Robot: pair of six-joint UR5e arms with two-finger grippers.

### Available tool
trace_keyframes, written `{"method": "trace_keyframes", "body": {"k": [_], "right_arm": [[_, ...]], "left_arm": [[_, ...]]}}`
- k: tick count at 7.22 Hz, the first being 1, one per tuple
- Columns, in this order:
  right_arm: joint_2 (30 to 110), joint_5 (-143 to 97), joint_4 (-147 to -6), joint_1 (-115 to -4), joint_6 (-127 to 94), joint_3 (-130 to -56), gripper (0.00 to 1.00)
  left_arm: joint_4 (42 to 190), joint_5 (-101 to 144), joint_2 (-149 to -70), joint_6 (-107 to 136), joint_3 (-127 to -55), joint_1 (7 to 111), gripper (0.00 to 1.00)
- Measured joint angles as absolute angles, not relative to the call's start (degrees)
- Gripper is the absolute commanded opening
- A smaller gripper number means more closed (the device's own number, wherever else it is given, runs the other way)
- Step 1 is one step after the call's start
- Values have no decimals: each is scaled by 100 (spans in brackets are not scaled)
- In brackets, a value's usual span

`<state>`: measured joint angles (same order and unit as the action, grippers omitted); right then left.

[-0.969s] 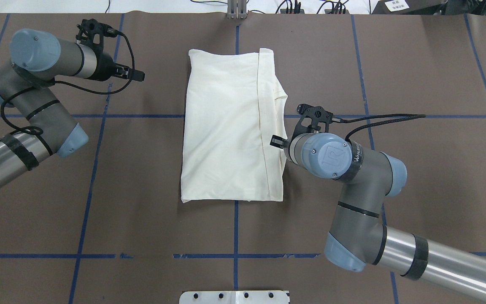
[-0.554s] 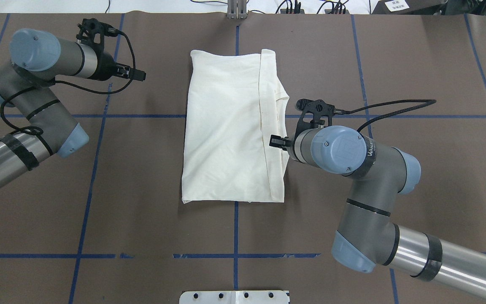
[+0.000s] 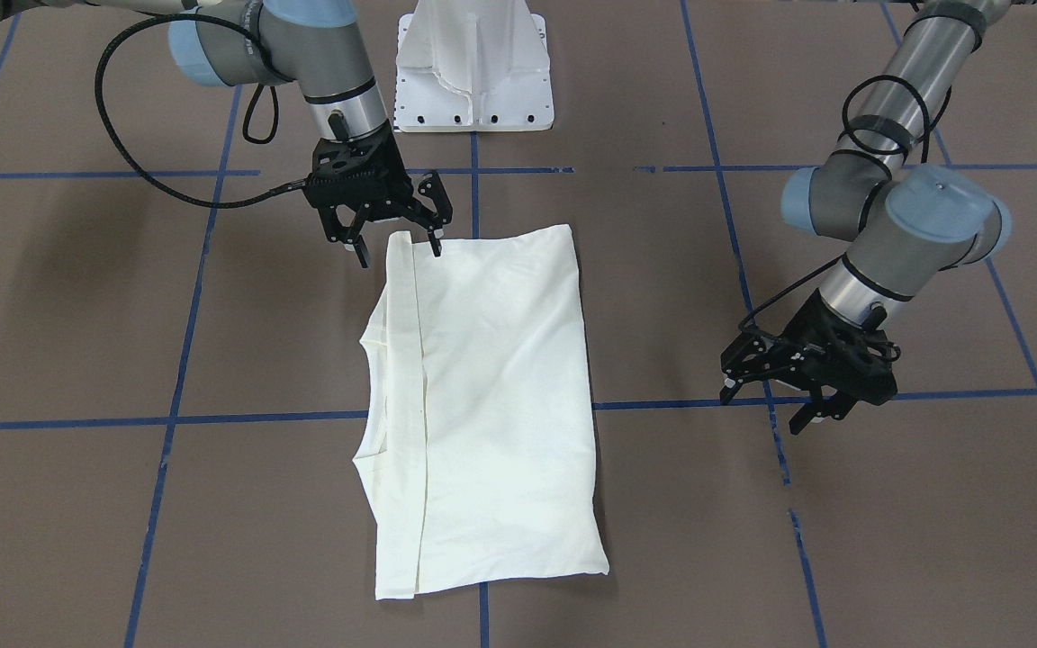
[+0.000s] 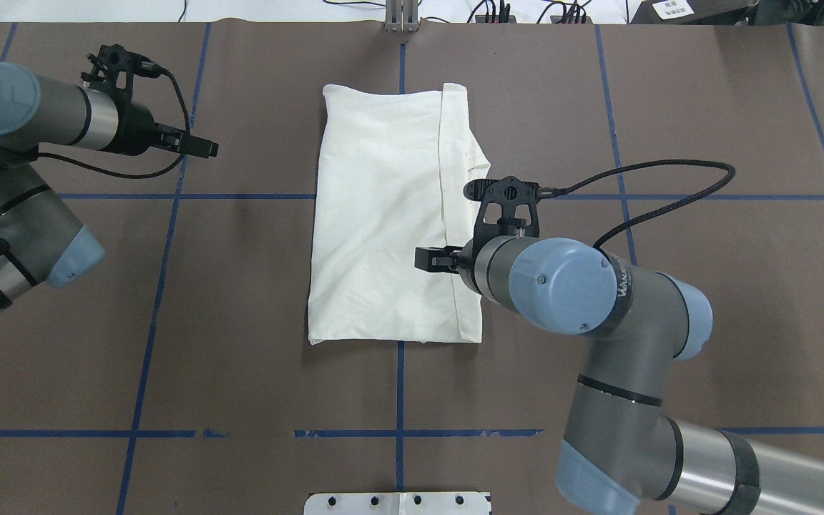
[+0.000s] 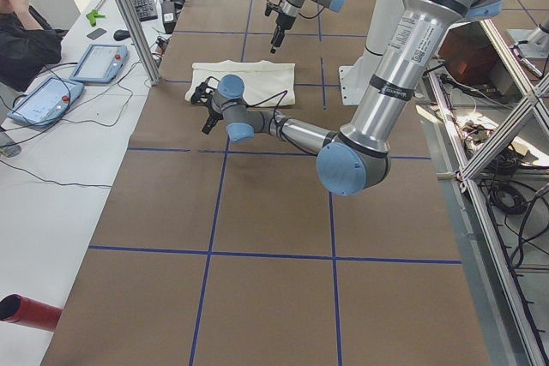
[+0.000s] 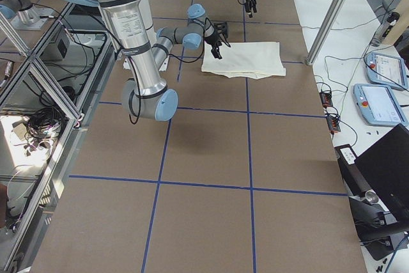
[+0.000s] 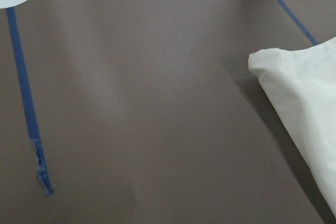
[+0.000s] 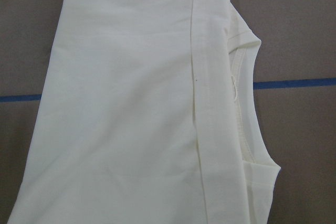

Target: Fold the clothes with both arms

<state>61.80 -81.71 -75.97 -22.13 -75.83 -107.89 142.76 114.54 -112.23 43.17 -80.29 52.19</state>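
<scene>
I am working in the middle of the fold, as I am reading it: the shirt is lying flat on the table as a long rectangle, plain cream side up, its sides already turned in, and what is left looks like the end-over-end fold. That next move is calling for both my grippers to come down on one short end of the shirt, one at each corner, pinching every layer so the turned-in band is not slipping out as the end is carried over. Starting nearest me, the white pedestal base is standing just off the shirt's near end. My right gripper is hanging above the shirt's right edge, toward that near end — fingers spread wide, gripping nothing, and, judging by how much cloth its wrist camera is taking in, riding clear of the fabric rather than touching it. Under it the folded band is running along the shirt's right side, with the ribbed collar peeking out from beneath. Farther out, my left gripper is hovering over bare table well apart from the shirt's left edge, level with its far half — fingers also apart, empty, so it is facing the longer trip before any two-handed grasp.
</scene>
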Motion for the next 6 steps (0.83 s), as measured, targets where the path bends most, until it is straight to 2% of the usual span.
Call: {"method": "trace_keyframes", "body": {"k": [3, 4, 5, 6], "right_arm": [[6157, -6578, -8067, -1377, -7545, -10736, 99], [6137, -6413, -8396, -1246, -7107, -10723, 95], [6127, -6352, -8632, -1165, -6467, -10709, 82], [6117, -6335, -8786, -1110, -5929, -10681, 62]], "left_arm": [[14279, 11500, -10809, 4147, -8357, 5251, 100], [14291, 11492, -10720, 4136, -8390, 5253, 100], [14296, 11473, -10671, 4133, -8414, 5255, 100], [14299, 11455, -10650, 4131, -8424, 5255, 100]]}}
